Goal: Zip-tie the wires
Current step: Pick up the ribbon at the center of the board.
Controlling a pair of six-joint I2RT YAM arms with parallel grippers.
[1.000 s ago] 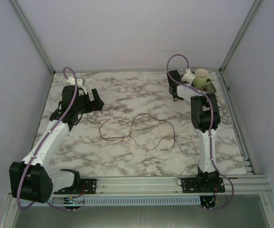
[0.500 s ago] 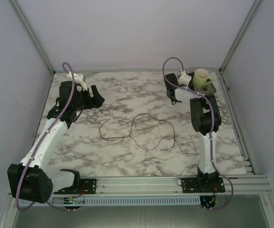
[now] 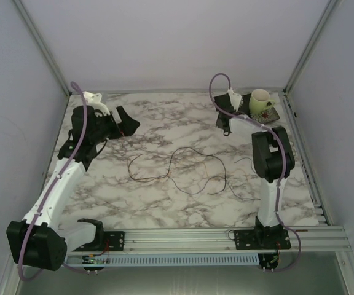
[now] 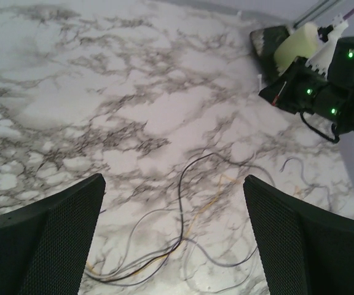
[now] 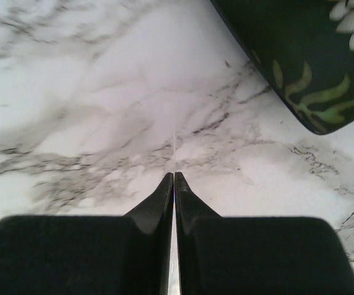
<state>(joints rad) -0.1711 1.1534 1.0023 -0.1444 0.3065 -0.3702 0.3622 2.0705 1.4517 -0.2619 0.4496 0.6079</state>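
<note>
**Writing and markings.** The only marking is a pale green leaf-and-petal pattern on the dark tray [image 5: 300, 55], seen in the right wrist view.

**Task item.** The wires [image 3: 177, 172] lie in loose curls at the middle of the marble surface [image 3: 165, 117]. They are well apart from both end effectors.

**Left end effector** [image 3: 128, 121]. It is raised near the far left corner. Its fingers [image 4: 48, 239] stand wide apart with nothing between them.

**Right end effector** [image 5: 174, 175]. It is low near the far right corner, just beside the tray. Its fingers are pressed together on a thin pale strip [image 5: 174, 150], which projects past the tips over the surface.

**Differences between views.**
- The right wrist view shows the strip and the tray pattern up close.
- The top view shows a pale green mug [image 3: 262, 101] standing on the tray, and the full spread of the wires.
- The left wrist view shows some strands as dark and others as yellowish, and small green lights on the right arm's wrist.
</note>
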